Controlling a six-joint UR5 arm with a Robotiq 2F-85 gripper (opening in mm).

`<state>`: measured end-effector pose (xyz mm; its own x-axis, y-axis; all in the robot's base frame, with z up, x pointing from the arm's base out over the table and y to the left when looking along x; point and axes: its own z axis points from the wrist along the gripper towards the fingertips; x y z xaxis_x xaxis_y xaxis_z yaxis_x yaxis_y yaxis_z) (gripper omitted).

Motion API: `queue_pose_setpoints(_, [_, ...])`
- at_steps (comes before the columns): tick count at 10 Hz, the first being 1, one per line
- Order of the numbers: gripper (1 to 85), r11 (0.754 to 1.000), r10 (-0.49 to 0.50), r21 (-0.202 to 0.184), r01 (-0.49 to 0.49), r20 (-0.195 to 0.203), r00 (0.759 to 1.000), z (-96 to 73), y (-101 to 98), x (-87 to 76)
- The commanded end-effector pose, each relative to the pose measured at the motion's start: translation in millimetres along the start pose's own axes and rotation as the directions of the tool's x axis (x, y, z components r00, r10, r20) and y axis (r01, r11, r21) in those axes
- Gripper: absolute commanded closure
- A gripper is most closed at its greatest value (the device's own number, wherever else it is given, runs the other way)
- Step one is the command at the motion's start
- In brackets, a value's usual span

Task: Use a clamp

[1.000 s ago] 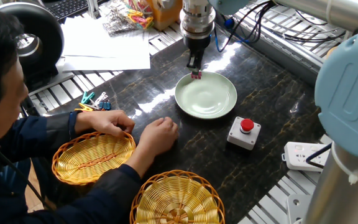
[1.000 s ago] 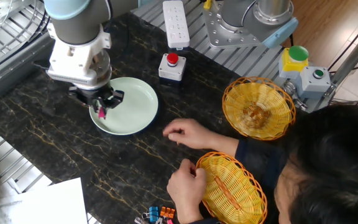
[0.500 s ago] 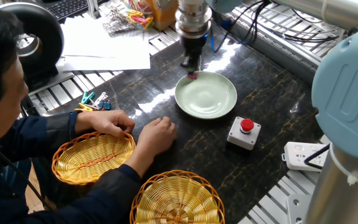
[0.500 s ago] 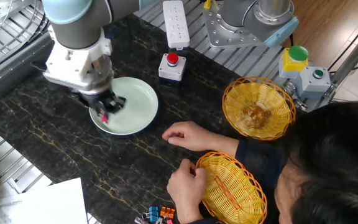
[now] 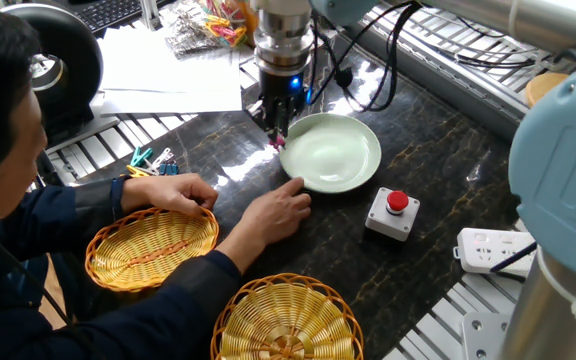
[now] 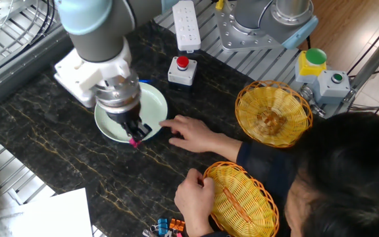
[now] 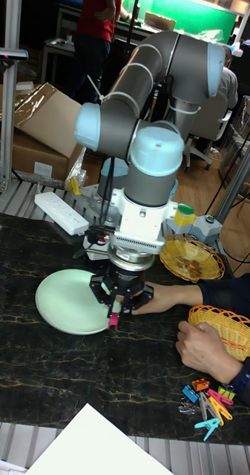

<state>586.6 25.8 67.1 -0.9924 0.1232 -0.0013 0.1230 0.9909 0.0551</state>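
The gripper [image 6: 133,133] has swung from the far side of the pale green plate [image 6: 151,105] round to its near rim, on the side facing the seated person, and it is closed on the clamp [image 7: 113,320], the small pink clip hanging from its fingertips just over the plate's edge. In the tall fixed view the clip points down, its tip at or just outside the rim; whether it already bites the rim cannot be told from these views. Meanwhile the person's hand [image 6: 189,132] has reached forward and now lies right beside the plate, close to the fingers (a second ago both hands rested back by the wicker baskets [image 5: 153,248]). This suggests the clip is being carried to a new spot on the rim, or toward the person, so the clamping itself looks not yet finished. The nearness of hand and gripper is the thing to watch. The heap of spare clips [image 7: 208,404] sits untouched near the table edge.
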Motion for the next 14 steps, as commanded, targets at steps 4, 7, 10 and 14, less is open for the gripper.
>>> queue_pose_setpoints(4, [84.7,0.722,-0.620,0.288,0.629,-0.133,0.773,-27.4,-89.4,-40.7])
queue_pose_setpoints(7, [84.7,0.612,-0.782,0.097,0.785,-0.073,0.618,-7.1,-61.7,-27.1])
queue_pose_setpoints(10, [84.7,0.451,-0.886,0.074,0.889,-0.082,0.456,12.6,-88.2,-23.3])
queue_pose_setpoints(14, [84.7,0.421,-0.903,0.027,0.907,-0.082,0.422,14.1,-89.9,-8.2])
